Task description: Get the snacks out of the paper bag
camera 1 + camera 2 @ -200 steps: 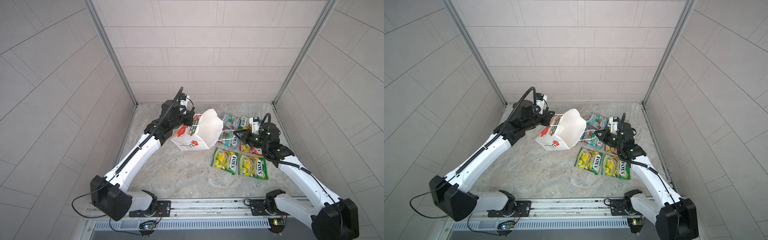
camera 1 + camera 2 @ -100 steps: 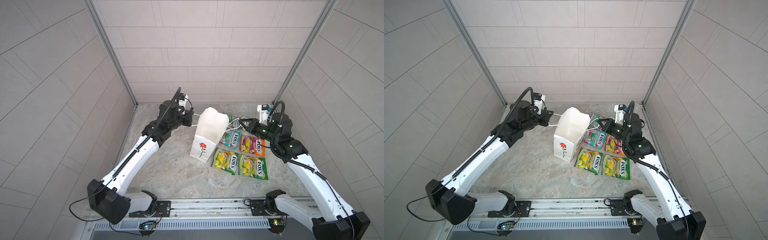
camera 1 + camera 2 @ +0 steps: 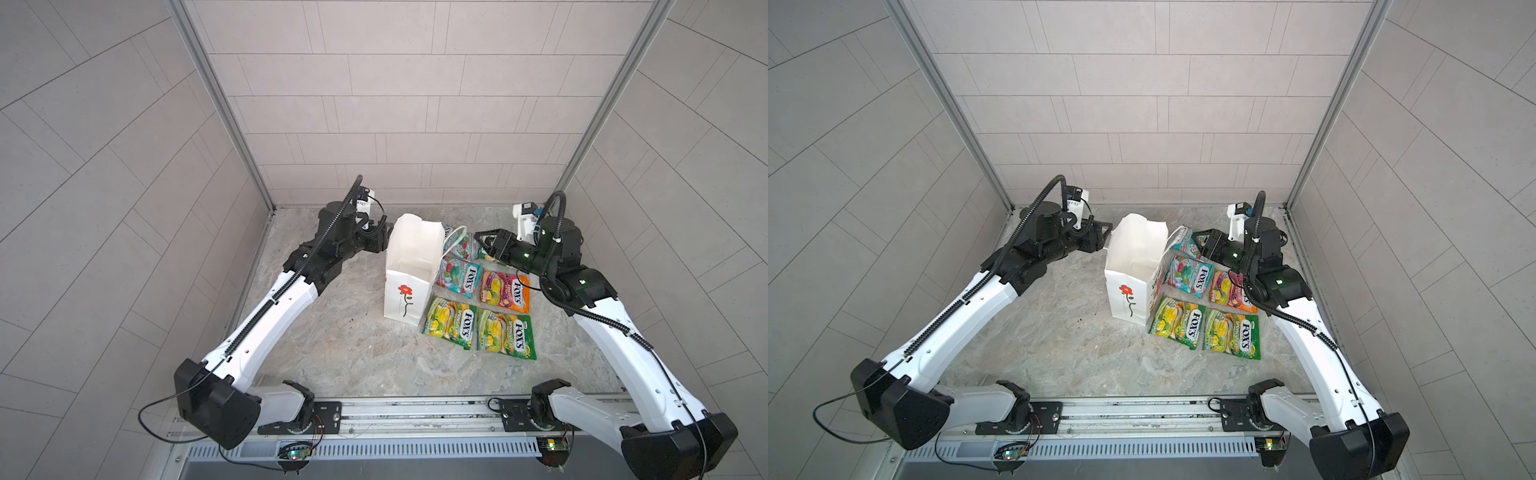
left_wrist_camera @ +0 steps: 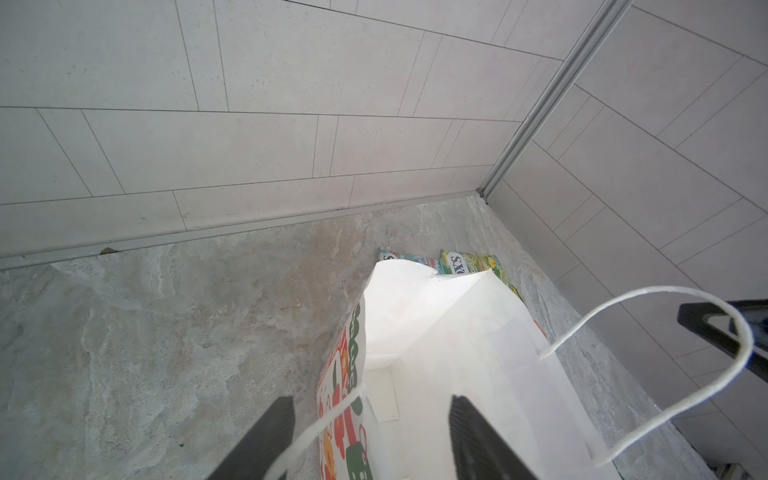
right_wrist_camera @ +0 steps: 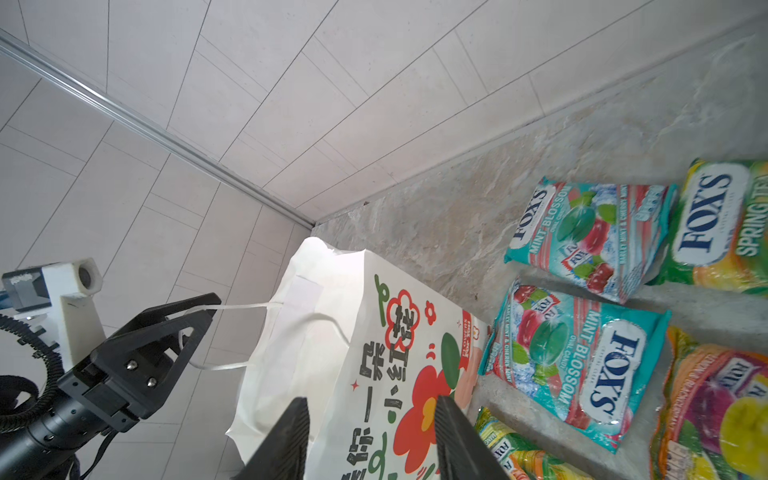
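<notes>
Pale tiled walls box in a marbled stone bench, and everything I care about sits towards the back of it. On the left, my left pincer hangs just beside the rim of the paper bag with its jaws wide; in the left wrist view one cord handle lies loose between them, unpinched. The bag stands upright with its mouth open, and what I can see of its white inside looks empty, so I judge the unloading done. Right of the bag the snacks lie flat on the bench: a teal packet touching the bag's side, a second teal packet behind it, an orange-red packet beside them, two green-yellow packets nearest me, and a third green-yellow packet at the back, half hidden under my arm in both top views. Furthest right, the right pincer hovers above those rear packets, jaws apart and gripping nothing, and the other cord handle arches towards its tip. My worry is the cords: if either loop catches a finger as I pull back, the light empty bag will likely tip or drag, quite possibly onto the packets. Lowering the right arm while retreating could also scuff the glossy packets out of their rows.
</notes>
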`<move>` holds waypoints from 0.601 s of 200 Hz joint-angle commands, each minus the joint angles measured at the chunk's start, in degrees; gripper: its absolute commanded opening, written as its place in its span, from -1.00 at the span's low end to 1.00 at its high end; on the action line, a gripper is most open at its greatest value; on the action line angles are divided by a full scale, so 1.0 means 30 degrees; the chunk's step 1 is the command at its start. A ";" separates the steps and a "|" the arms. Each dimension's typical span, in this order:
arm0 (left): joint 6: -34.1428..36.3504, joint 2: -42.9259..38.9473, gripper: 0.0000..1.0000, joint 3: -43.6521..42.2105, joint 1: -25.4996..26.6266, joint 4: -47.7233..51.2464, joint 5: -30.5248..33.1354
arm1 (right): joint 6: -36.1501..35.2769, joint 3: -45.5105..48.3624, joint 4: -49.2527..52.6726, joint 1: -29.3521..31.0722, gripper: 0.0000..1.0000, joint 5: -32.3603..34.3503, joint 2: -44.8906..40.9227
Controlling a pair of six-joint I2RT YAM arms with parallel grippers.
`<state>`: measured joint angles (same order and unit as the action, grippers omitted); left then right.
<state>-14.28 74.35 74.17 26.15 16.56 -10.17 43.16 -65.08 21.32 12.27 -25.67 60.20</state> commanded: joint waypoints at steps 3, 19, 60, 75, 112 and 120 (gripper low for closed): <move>0.0478 -0.1100 0.85 -0.0309 -0.0104 -0.0184 0.1263 | -0.1840 -0.0595 0.2022 0.0069 0.04 0.3118 -0.1282; 0.0840 -0.1663 1.00 -0.0640 -0.0120 -0.0477 0.1891 | -0.2457 -0.0262 0.2920 0.0050 0.06 0.5639 -0.2073; 0.1227 -0.3923 1.00 -0.2596 -0.0175 -0.2865 0.3894 | -0.2899 0.1102 0.4492 0.0013 0.08 1.1416 -0.3558; 0.1425 -0.4772 1.00 -0.3260 -0.0159 -0.3571 0.4943 | -0.2962 0.1695 0.4948 -0.0014 0.08 1.3076 -0.3765; 0.0921 -0.6631 1.00 -0.5347 -0.0154 -0.5463 1.0393 | -0.2779 0.3291 0.6082 -0.0303 0.08 1.6303 -0.3911; 0.0836 -0.6875 1.00 -0.5742 -0.0170 -0.5890 1.1631 | -0.2780 0.3650 0.6087 -0.0458 0.08 1.6606 -0.3966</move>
<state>-10.94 56.29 60.31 26.00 5.19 10.59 35.29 -56.36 36.16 11.84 14.79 49.04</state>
